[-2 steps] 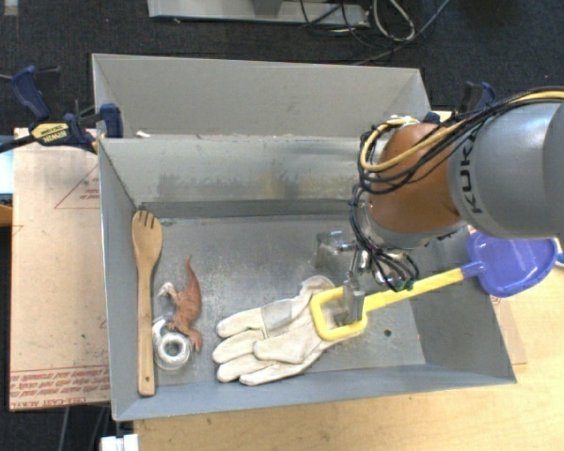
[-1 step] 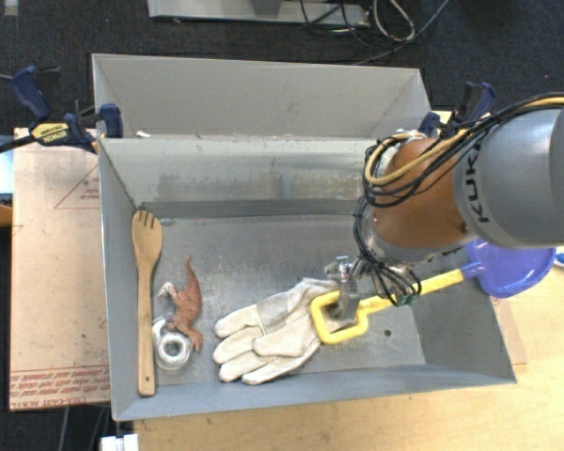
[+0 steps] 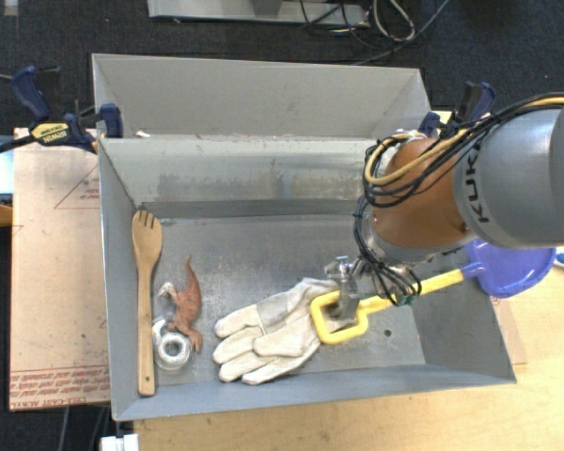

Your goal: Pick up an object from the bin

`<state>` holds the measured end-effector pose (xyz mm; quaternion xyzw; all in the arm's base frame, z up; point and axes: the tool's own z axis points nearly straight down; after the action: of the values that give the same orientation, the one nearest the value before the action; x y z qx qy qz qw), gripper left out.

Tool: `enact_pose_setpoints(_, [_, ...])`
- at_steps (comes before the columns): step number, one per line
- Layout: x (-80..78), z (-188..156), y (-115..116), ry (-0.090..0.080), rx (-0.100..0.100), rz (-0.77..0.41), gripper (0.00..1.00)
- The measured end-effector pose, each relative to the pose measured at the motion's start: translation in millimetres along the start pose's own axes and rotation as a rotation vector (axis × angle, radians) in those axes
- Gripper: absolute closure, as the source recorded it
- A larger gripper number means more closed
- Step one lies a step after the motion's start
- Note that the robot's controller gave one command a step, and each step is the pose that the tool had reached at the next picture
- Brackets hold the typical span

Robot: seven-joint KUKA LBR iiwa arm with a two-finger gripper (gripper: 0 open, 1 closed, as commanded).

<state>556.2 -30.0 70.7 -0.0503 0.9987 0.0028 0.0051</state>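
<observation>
My gripper (image 3: 344, 301) is down at the looped end of the yellow handle (image 3: 339, 331) of a blue scoop (image 3: 509, 267), low and right of centre in the bin (image 3: 263, 186). Whether it is spread or closed I cannot tell (the wrist cables (image 3: 395, 285) crowd it). I'd judge this the grasp step, with no lift yet. A white glove (image 3: 263, 334) touches the loop, so the next move calls for closing on the handle alone, then a straight rise.
</observation>
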Motion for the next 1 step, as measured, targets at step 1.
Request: enact_pose_setpoints(1, [-9.0,-85.2,1.2,0.002,-0.001,0.008,1.0])
